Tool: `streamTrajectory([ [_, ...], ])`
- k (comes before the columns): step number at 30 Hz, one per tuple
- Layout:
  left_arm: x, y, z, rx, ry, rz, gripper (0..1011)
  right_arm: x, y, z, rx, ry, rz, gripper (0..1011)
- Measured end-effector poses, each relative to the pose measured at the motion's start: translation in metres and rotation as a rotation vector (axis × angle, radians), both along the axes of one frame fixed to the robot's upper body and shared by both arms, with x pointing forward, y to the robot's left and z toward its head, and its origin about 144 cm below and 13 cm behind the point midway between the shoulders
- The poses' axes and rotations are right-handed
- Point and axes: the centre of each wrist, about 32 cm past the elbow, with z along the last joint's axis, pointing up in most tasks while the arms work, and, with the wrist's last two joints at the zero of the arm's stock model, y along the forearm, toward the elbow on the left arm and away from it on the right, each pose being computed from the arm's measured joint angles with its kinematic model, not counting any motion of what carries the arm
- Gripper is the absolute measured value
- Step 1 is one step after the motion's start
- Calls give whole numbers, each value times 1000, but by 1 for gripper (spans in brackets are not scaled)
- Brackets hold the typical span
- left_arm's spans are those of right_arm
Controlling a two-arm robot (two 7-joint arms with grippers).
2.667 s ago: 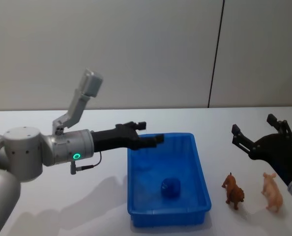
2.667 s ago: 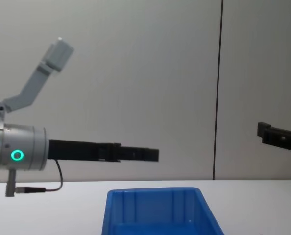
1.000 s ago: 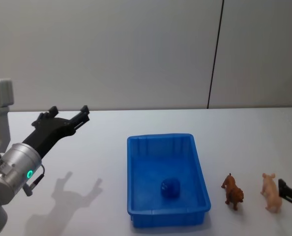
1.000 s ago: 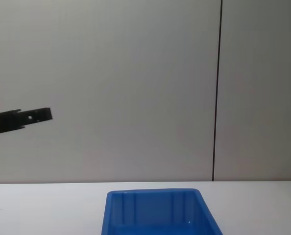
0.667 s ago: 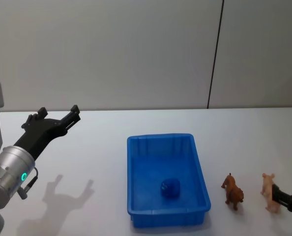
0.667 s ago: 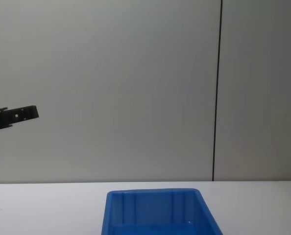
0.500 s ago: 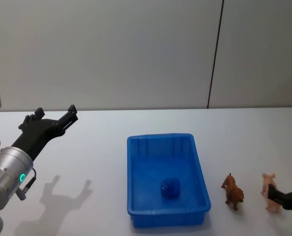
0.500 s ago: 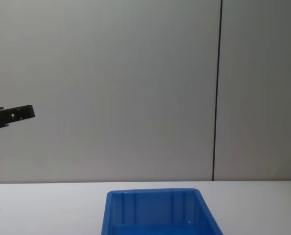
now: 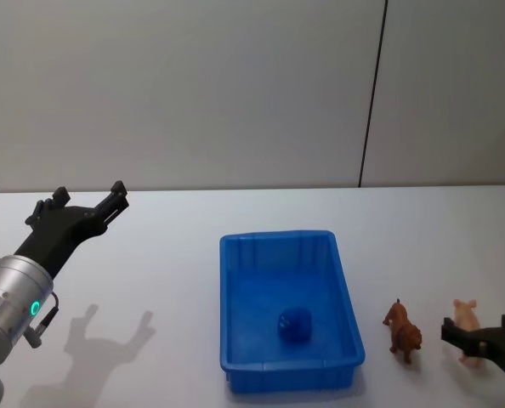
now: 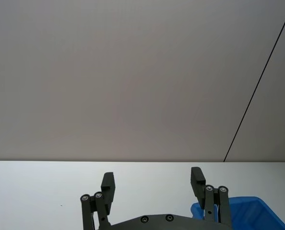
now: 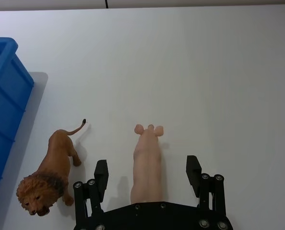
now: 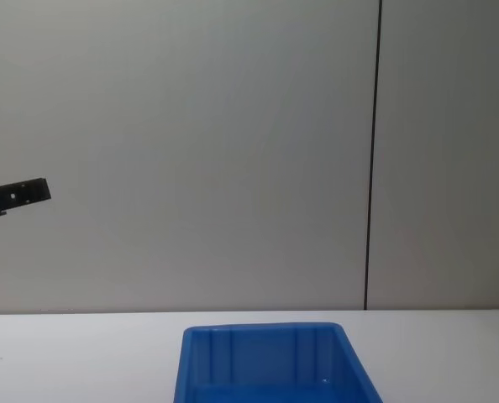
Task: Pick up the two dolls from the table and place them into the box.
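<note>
Right gripper (image 11: 147, 166) flanks the pig doll (image 11: 147, 146), right of the box (image 9: 288, 240).
Jaws wide, clear of it; the lion doll (image 11: 49, 172) stands between pig and box. Left gripper (image 9: 89, 193), jaws wide, hangs well left of the box.

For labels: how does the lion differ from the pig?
The lion is brown, dark-maned; the pig peach. The lion stands nearer the blue bin than the pig. The open right gripper flanks the pig, not the lion. Both stand on the table. The left gripper hangs raised, far left.
</note>
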Motion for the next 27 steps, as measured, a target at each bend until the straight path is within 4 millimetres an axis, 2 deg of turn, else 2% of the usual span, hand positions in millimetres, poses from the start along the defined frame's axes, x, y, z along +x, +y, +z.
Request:
streamTrajectory([
  [12, -1, 0, 0, -1, 0, 6, 1001, 10, 9, -4, 11, 25, -10, 1003],
  [27, -1, 0, 0, -1, 0, 10, 1001, 9, 7, -8, 8, 41, 3, 1003],
])
